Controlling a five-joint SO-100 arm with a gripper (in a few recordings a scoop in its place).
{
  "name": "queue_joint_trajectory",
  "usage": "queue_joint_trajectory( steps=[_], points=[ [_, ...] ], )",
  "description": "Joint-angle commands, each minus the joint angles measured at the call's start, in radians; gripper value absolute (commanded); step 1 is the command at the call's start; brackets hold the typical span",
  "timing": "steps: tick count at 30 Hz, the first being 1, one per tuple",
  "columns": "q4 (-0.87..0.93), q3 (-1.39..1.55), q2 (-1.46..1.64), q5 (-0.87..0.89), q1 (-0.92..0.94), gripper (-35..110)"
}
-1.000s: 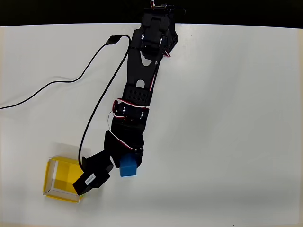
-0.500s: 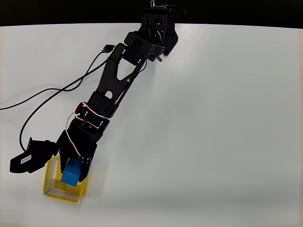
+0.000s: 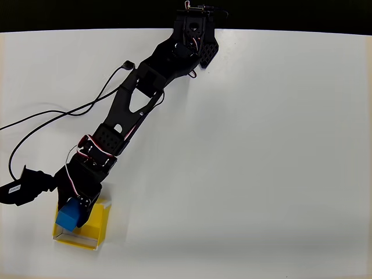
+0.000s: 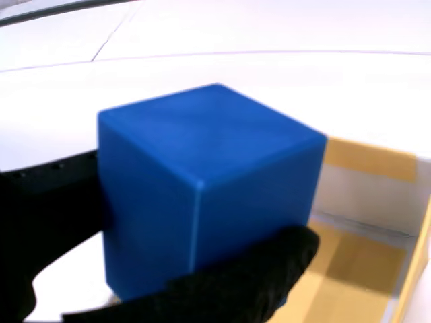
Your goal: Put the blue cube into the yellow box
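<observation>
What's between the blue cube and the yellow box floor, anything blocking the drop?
Nothing visible. The claw holds the blue cube over the left part of the yellow box; in the wrist view the box floor beside the cube is bare.

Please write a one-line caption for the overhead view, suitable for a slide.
Black arm's gripper holds the blue cube over the left part of the yellow box on a white table.

Overhead, the arm (image 3: 133, 110) reaches from the table's (image 3: 261, 145) far edge toward the lower left, the gripper (image 3: 74, 210) holding the cube (image 3: 68, 215) above the box's (image 3: 96, 224) left part.
</observation>
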Motion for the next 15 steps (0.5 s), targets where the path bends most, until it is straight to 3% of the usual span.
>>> queue_joint_trajectory(
  steps=[1, 15],
  points=[
    [-0.066, -0.193, 0.048, -0.017, 0.020, 14],
    [-0.222, -0.362, -0.176, -0.032, 0.009, 14]
  ],
)
